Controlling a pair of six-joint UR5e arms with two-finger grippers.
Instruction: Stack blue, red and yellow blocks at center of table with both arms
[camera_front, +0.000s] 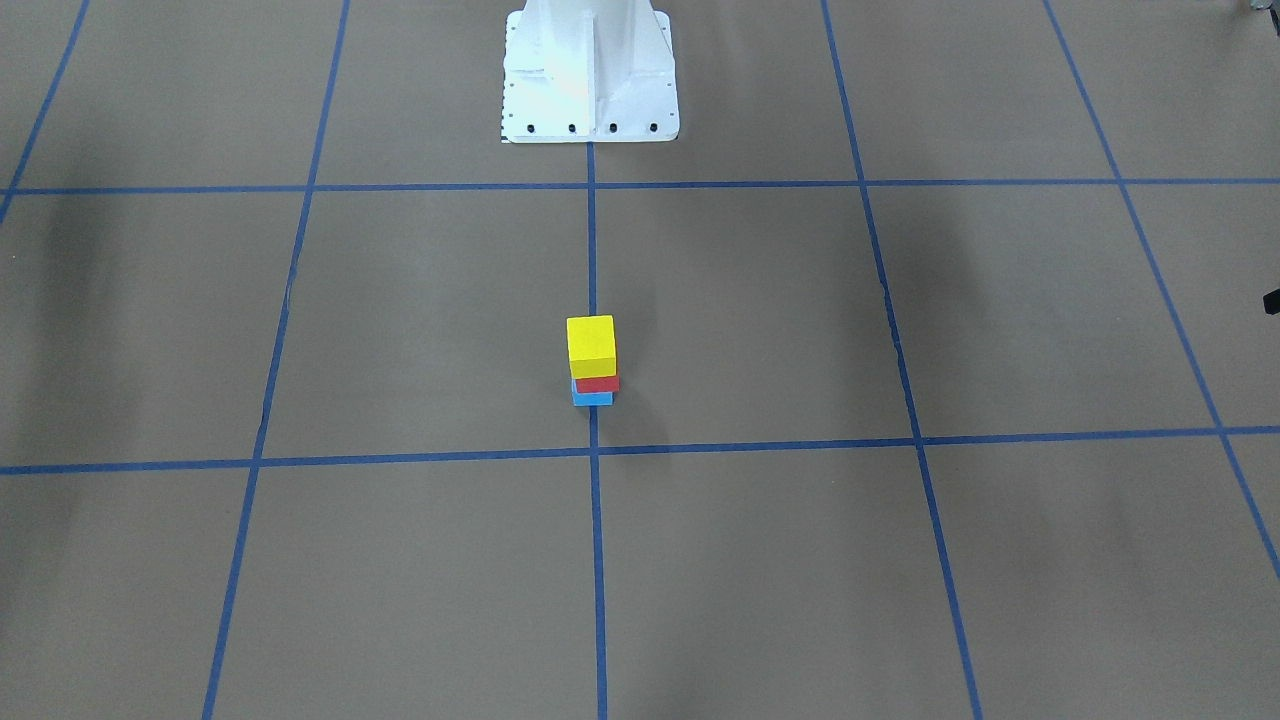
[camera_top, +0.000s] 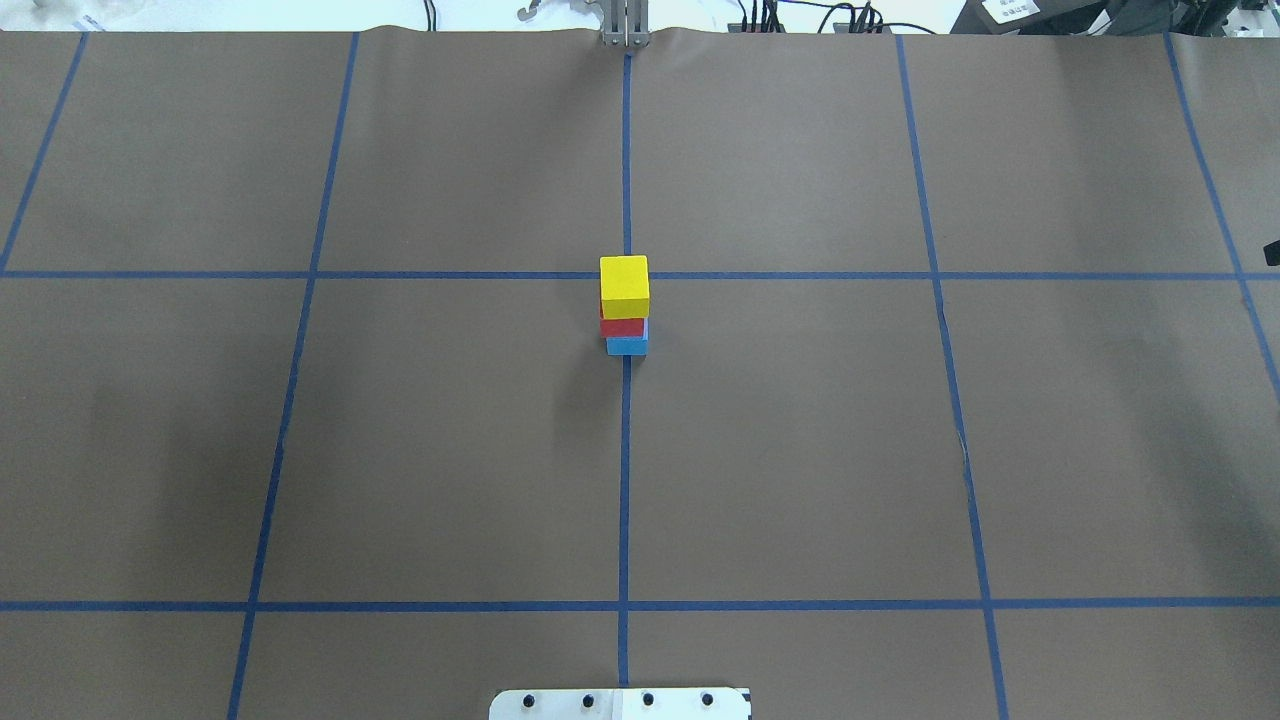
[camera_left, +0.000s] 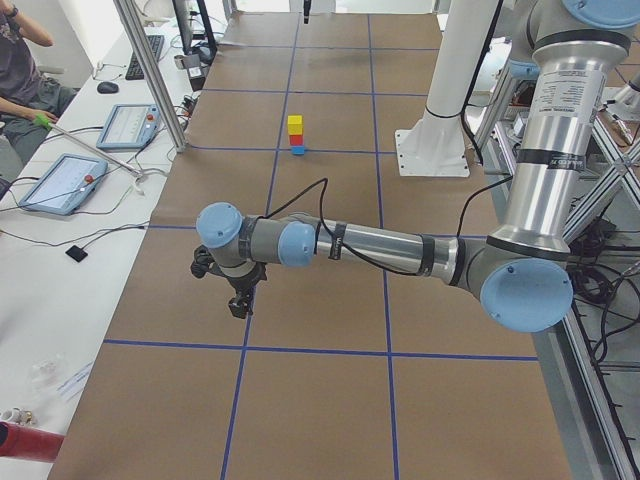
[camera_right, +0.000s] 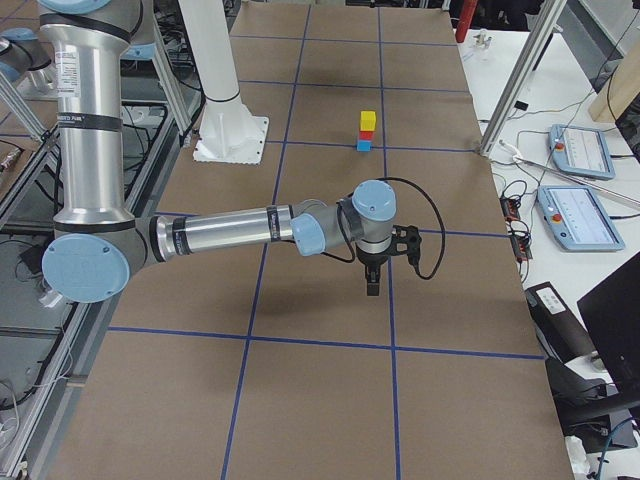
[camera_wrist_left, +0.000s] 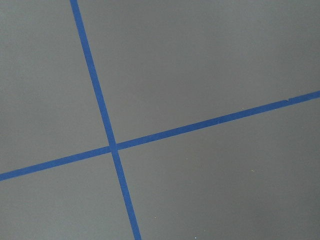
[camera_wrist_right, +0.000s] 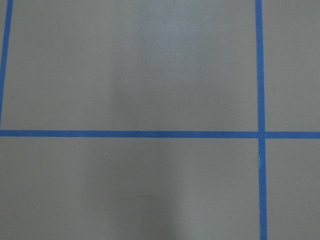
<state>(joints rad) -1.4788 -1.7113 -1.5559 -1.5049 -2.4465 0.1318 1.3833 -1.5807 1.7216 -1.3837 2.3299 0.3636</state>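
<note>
Brown table (camera_top: 400, 450) — yellow block (camera_top: 624, 280) atop red block (camera_top: 622, 326) atop blue block (camera_top: 627, 346), centre; left gripper (camera_left: 238, 305), right gripper (camera_right: 372, 285) — jaws open.

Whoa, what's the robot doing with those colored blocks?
Nothing is touching the blocks right now. They stand in a little tower at the middle of the table: the blue block at the bottom, the red block on it, and the yellow block on top. The left gripper and the right gripper hang above the table near its two ends, far from the tower. They are both open. The stacking looks done.
</note>
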